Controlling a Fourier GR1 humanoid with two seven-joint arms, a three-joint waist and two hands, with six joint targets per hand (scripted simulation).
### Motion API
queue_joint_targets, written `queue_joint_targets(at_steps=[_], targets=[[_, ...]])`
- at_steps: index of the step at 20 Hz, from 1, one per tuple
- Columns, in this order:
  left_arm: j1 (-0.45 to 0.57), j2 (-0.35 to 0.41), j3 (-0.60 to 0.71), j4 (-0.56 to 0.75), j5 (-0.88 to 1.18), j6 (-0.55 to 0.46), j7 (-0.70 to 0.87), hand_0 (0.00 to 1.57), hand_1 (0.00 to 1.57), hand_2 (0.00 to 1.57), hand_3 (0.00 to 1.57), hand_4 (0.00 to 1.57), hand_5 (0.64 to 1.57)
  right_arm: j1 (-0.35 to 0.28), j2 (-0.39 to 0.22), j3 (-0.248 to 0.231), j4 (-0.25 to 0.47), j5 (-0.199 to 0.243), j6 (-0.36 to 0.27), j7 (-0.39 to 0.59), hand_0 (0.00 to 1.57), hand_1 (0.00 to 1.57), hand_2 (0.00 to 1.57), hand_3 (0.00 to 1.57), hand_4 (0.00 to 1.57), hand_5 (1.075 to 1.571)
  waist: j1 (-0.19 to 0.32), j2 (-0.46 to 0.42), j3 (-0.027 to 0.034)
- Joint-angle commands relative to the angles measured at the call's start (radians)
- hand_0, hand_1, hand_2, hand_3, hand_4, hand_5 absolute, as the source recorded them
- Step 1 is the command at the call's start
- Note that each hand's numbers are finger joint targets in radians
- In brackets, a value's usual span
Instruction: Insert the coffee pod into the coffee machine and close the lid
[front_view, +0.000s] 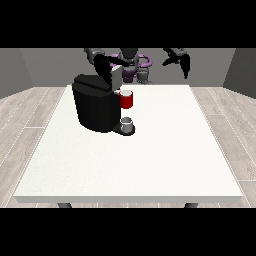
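Robot hand at view's left (103, 64), fingers indistinct, sits at 11 o'clock above coffee machine (95, 105); lid (116, 76) upright beside it.

A black coffee machine (95, 107) stands on the white table (150, 160), a grey cup (127, 124) at its base.

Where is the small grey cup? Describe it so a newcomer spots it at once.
Start at the white table and find the big black coffee machine on its left half. At the machine's front base, on its black drip plate, stands the small grey cup. It sits directly below the red pod holder, the only other small thing nearby.
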Motion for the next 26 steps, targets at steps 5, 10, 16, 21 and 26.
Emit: queue_joint_targets(at_steps=[5, 10, 16, 21, 26], targets=[[-0.003, 0.011, -0.014, 0.022, -0.015, -0.007, -0.068, 0.0, 0.0, 0.0, 0.0, 0.38, 1.571, -0.114, 0.017, 0.032, -0.025, 0.031, -0.008, -0.011, 0.0, 0.0, 0.0, 0.0, 0.0, 1.571, 0.042, 0.064, -0.0036], [-0.007, -0.006, -0.034, 0.007, -0.004, -0.021, -0.066, 0.0, 0.0, 0.0, 0.0, 0.36, 1.571, -0.141, -0.011, 0.066, -0.059, 0.087, -0.022, 0.036, 0.0, 0.0, 0.0, 0.0, 0.1, 1.571, 0.112, 0.062, -0.0041], [-0.066, 0.013, -0.028, 0.025, -0.003, -0.031, -0.065, 0.0, 0.0, 0.0, 0.0, 0.44, 1.571, -0.173, -0.008, 0.094, -0.12, 0.132, -0.052, 0.092, 0.0, 0.0, 0.0, 0.0, 0.26, 1.571, 0.157, 0.102, -0.004], [-0.111, 0.007, -0.051, 0.01, 0.002, -0.051, -0.06, 0.0, 0.0, 0.0, 0.0, 0.42, 1.571, -0.229, -0.034, 0.064, -0.139, 0.142, -0.077, 0.179, 0.0, 0.0, 0.0, 0.0, 0.13, 1.571, 0.235, 0.128, -0.0039], [-0.136, -0.002, -0.057, 0.018, 0.01, -0.058, -0.064, 0.0, 0.0, 0.0, 0.0, 0.37, 1.571, -0.24, -0.095, 0.052, -0.217, 0.149, -0.06, 0.235, 0.0, 0.0, 0.0, 0.0, 0.05, 1.571, 0.284, 0.18, -0.0032]])
